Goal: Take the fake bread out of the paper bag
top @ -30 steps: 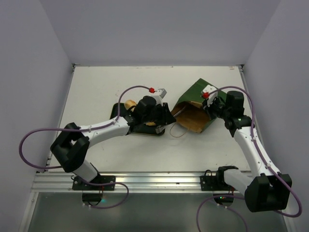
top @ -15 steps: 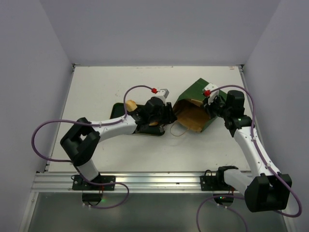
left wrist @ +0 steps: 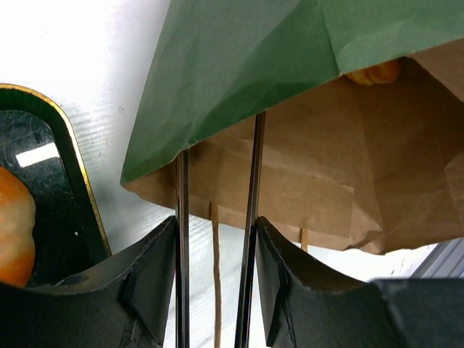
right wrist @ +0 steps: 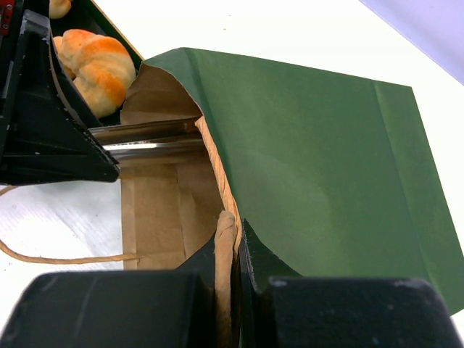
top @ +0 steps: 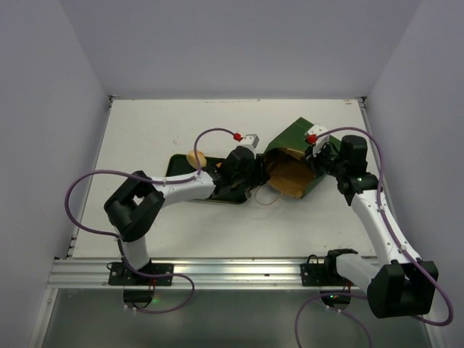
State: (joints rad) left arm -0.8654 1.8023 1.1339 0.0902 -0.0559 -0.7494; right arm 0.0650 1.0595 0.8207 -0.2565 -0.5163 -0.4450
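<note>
One orange piece of fake bread (left wrist: pixel 373 72) shows deep inside the paper bag (left wrist: pixel 239 65), tucked under the green upper wall where it meets the brown lining. Other pieces, a croissant-shaped roll (right wrist: pixel 98 69) among them, already lie on the dark tray (left wrist: pixel 72 181) just beside the bag's mouth. The bag lies on its side on the table (top: pixel 145 130), mouth facing the tray. Your right gripper (right wrist: pixel 230 243) is pinched tight on the bag's brown rim, holding the mouth up. Your left gripper (left wrist: pixel 216 232) squeezes a pair of metal tongs (left wrist: pixel 252 181); their two arms stand a narrow gap apart and point into the mouth, tips hidden under the green flap. I judge the step in hand to be reaching in for that piece. Steer the tongs toward the orange piece, up and to the right in the left wrist view. Let them spread enough to straddle it before you close, and slide along the lower lining rather than jabbing it. Hold the right pinch steady so the upper wall does not sag onto the tongs, and mind the string handle (right wrist: pixel 58 259) lying loose at the mouth.
</note>
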